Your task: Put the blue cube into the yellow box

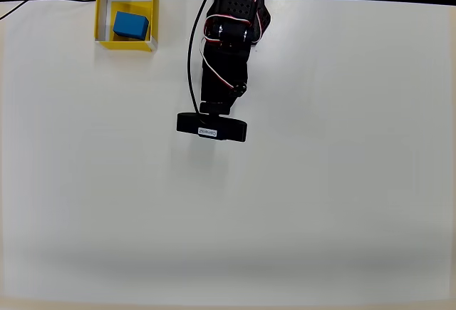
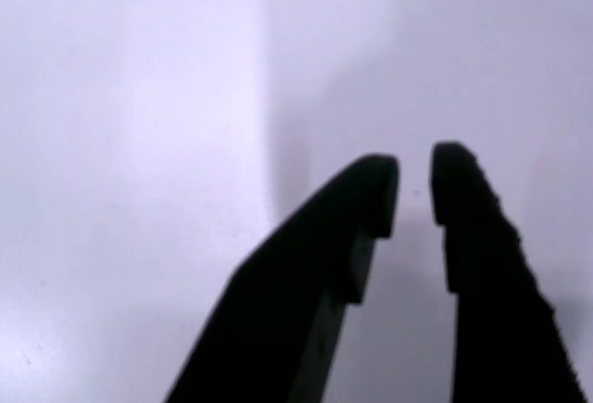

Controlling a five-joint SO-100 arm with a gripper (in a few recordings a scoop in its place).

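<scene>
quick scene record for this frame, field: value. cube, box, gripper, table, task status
cube: blue cube lies inside the box, tilted against the walls' lines
box: yellow box, open top, at the table's upper left in the overhead view
gripper: gripper holds nothing; fingers stand a narrow gap apart over bare table
arm: black arm reaches in from the top edge, to the right of the box and apart from it
table: white table
task status: cube already in the box
</scene>
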